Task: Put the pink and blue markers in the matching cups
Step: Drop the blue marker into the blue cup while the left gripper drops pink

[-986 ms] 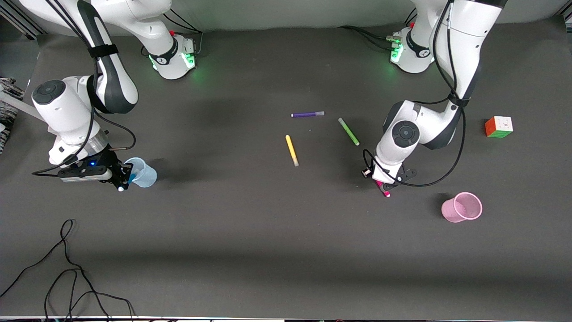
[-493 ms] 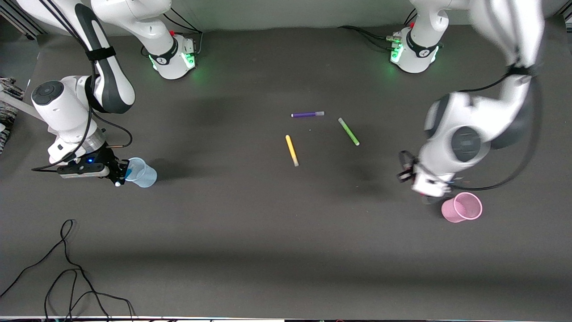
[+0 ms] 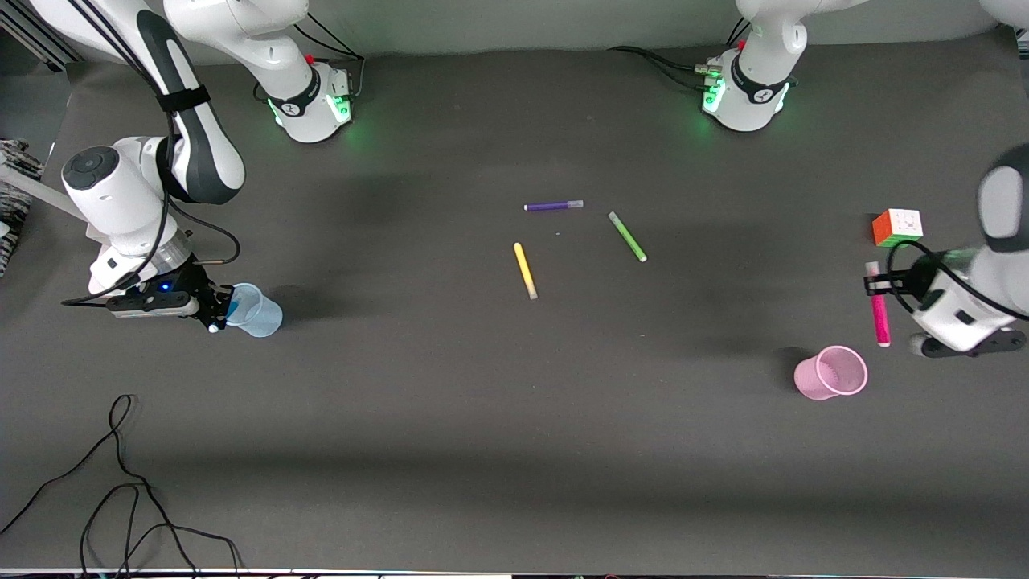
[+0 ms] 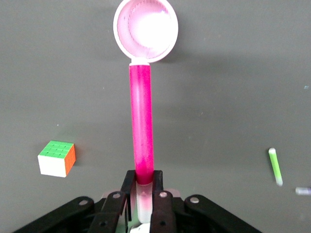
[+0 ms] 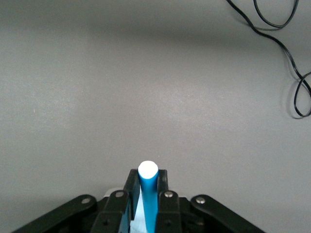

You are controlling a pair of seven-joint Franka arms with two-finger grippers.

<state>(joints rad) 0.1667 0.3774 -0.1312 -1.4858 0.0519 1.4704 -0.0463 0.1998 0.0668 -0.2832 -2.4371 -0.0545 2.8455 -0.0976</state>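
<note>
My left gripper (image 3: pixel 875 282) is shut on the pale cap end of the pink marker (image 3: pixel 879 310) and holds it in the air, over the table between the cube and the pink cup (image 3: pixel 832 373). In the left wrist view the gripper (image 4: pixel 144 182) holds the marker (image 4: pixel 142 126) pointing at the open pink cup (image 4: pixel 146 30). My right gripper (image 3: pixel 214 310) is shut on the blue marker (image 3: pixel 232 305) right beside the rim of the pale blue cup (image 3: pixel 256 312). In the right wrist view the gripper (image 5: pixel 148 183) holds the blue marker (image 5: pixel 148 194), white tip outward.
A yellow pen (image 3: pixel 524 270), a green pen (image 3: pixel 627 236) and a purple pen (image 3: pixel 553 206) lie mid-table. A colour cube (image 3: pixel 897 227) sits at the left arm's end of the table. A black cable (image 3: pixel 120 482) lies loose near the front camera at the right arm's end.
My left arm has swung from mid-table toward its own end, carrying the pink marker past the pink cup. My right gripper has shifted only slightly beside the blue cup.
</note>
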